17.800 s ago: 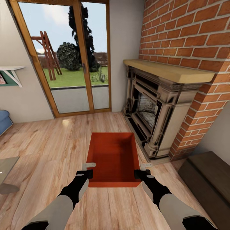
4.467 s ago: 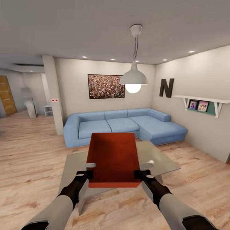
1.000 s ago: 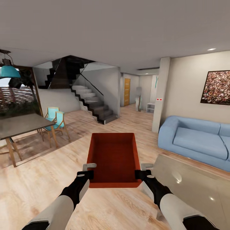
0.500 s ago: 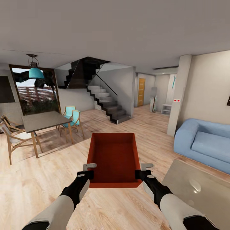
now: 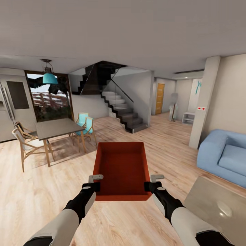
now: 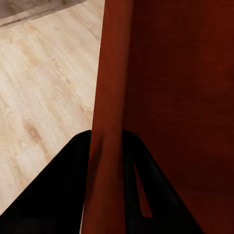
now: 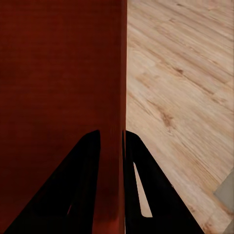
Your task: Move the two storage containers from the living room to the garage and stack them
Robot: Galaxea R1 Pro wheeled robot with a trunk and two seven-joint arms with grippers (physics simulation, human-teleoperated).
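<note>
Since half a second ago my head has swung further left, so the blue sofa [image 5: 225,155] sits nearer the right edge of the frame and a grey fridge [image 5: 12,107] has come in at the left edge; the storage container [image 5: 122,171] has not shifted between my hands. It sits open side up at the lower centre of the head view, above the light wood floor [image 5: 41,191]. My left gripper [image 5: 93,182] is clamped on its left wall near the closest corner, and my right gripper [image 5: 153,182] is clamped on its right wall opposite. From the head camera I see the dining table [image 5: 56,128] with chairs at the left and the staircase [image 5: 119,111] behind the container. In the left wrist view the red wall [image 6: 109,122] runs between my two dark fingers [image 6: 63,190], one inside and one outside, a grip detail the head view is too far off to show. In the right wrist view the opposite wall [image 7: 117,97] is pinched likewise, with plank floor beside it.
</note>
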